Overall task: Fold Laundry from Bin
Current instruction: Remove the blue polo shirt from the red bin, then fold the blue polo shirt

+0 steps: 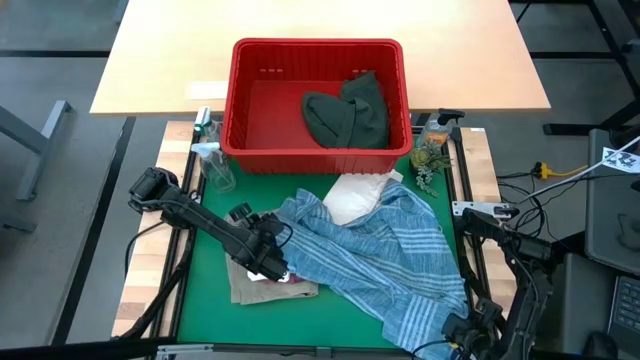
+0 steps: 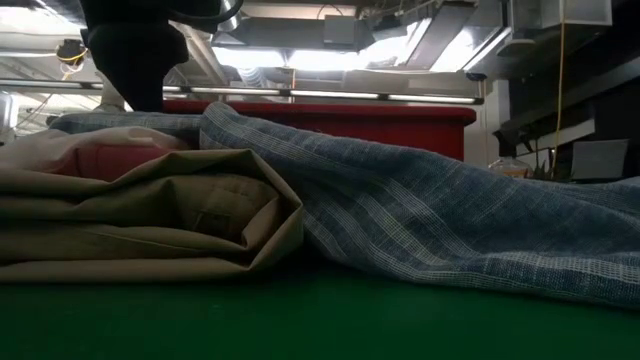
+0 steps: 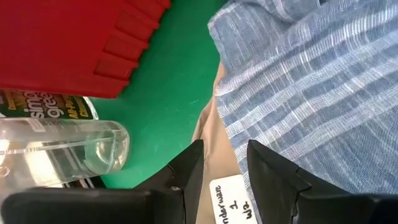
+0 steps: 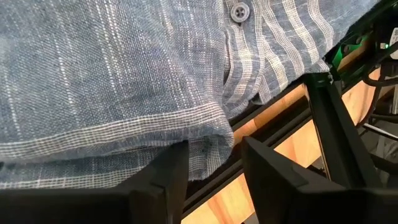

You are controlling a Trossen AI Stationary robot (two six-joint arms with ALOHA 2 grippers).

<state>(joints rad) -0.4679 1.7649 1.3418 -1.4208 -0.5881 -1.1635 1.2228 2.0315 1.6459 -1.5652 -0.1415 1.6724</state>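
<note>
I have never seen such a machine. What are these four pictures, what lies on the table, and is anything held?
It is a robot with two dark arms, each ending in a pincer. One picture looks down from above, one looks level across the table, two come from the wrists. On the green mat lie a striped shirt, a tan garment and a white cloth. The red bin holds a dark green garment. The left pincer and right pincer stand open, holding nothing.
</note>
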